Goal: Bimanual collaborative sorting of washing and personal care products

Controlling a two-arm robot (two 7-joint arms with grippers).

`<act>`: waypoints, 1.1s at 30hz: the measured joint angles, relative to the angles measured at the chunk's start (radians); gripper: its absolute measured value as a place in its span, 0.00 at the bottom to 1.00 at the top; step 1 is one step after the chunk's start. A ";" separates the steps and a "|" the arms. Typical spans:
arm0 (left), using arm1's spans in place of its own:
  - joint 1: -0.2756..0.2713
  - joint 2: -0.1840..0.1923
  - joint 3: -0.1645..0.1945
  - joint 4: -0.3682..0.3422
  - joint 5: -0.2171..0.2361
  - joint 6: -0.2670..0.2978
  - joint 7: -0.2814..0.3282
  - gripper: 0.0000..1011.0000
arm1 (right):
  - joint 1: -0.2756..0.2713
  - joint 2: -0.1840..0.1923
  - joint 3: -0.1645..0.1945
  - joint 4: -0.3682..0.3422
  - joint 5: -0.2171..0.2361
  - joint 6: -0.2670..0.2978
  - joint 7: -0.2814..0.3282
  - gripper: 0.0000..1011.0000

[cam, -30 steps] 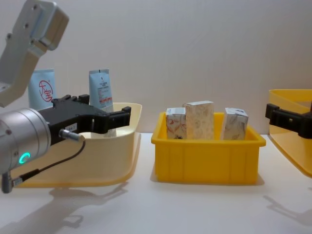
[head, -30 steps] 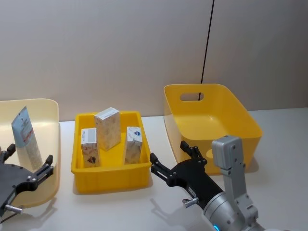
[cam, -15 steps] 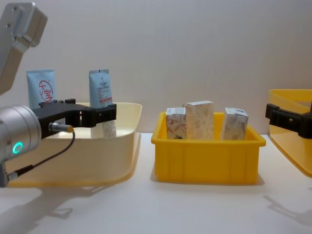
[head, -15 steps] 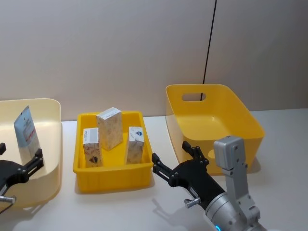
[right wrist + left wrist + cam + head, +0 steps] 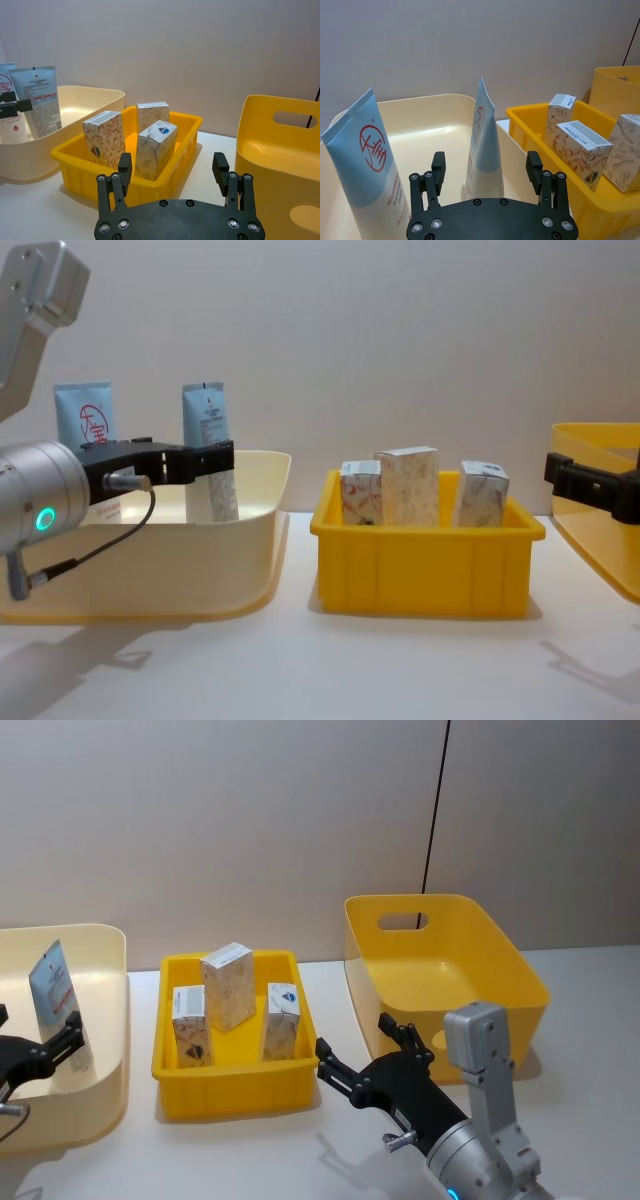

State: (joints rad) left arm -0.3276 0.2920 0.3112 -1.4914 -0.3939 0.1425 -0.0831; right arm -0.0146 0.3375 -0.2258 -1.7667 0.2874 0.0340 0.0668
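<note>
Pale-blue tube (image 5: pixel 482 145) upright, crimped end up, left gripper (image 5: pixel 486 161) spread at it, right gripper (image 5: pixel 172 162) spread

from the head camera i see a cream bin (image 5: pixel 115 1000) at the left with one pale-blue tube (image 5: pixel 52 982) standing in it, leaning slightly. my left end effector (image 5: pixel 36 1025) sits low at the tube, fingers spread, one finger crossing in front of it; whether they touch i can't tell. the shallow yellow tray (image 5: pixel 230 1090) in the middle holds the tall carton (image 5: pixel 228 985) on its far side, with the left carton (image 5: pixel 188 1025) and right carton (image 5: pixel 280 1020) nearer, all upright. my right end effector (image 5: pixel 353 1035), fingers apart, hovers over the bench (image 5: pixel 250 1150) by the tray's near right corner, beside the deep yellow bin (image 5: pixel 500 970).
</note>
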 joint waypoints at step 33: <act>-0.158 -0.086 0.007 0.212 0.005 -0.019 -0.064 0.83 | 0.000 0.000 0.000 0.000 0.000 0.000 0.000 0.99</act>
State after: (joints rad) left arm -0.4856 0.2065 0.3184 -1.2793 -0.3887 0.1235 -0.1471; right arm -0.0146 0.3374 -0.2258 -1.7668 0.2874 0.0340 0.0668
